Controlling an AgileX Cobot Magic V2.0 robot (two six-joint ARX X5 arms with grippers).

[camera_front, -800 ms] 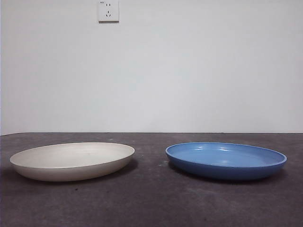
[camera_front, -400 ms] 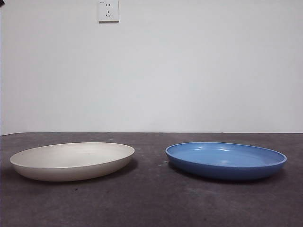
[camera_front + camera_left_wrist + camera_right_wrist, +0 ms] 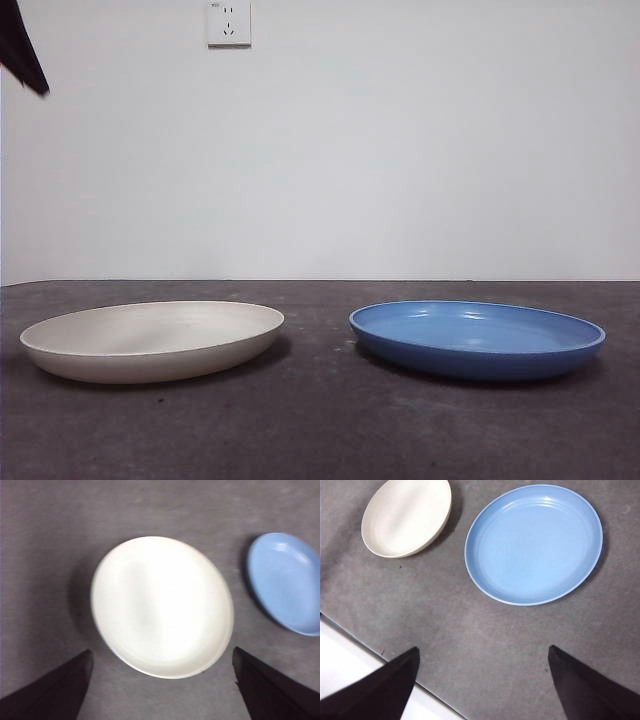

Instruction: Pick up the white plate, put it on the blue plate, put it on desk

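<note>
The white plate (image 3: 152,341) lies flat on the desk (image 3: 320,430), on the left side of the front view. It is round, shallow and cream-coloured, with a sloping rim. The blue plate (image 3: 477,339) lies flat on the same dark grey surface to its right, a gap of bare desk between them; the two do not touch. Both plates hold nothing.

In the left wrist view the white plate (image 3: 162,606) fills the middle of the picture, directly below the left gripper (image 3: 162,662). The gripper hangs above the plate with its two black jaws spread wide, one to either side of the plate's near rim, touching nothing. The plate looks slightly blurred here. The blue plate (image 3: 287,582) shows at the side of this view, well clear of the jaws.

In the front view a black tip (image 3: 20,50) shows at the top left corner, high above the white plate; it is part of an arm.

The right gripper (image 3: 482,657) hangs higher, over bare desk near the table's edge. Its jaws are also spread wide and hold nothing. Ahead of it lies the blue plate (image 3: 534,543), with the white plate (image 3: 406,517) farther off beside it.

A white wall socket (image 3: 229,22) sits high on the pale wall behind the desk.
</note>
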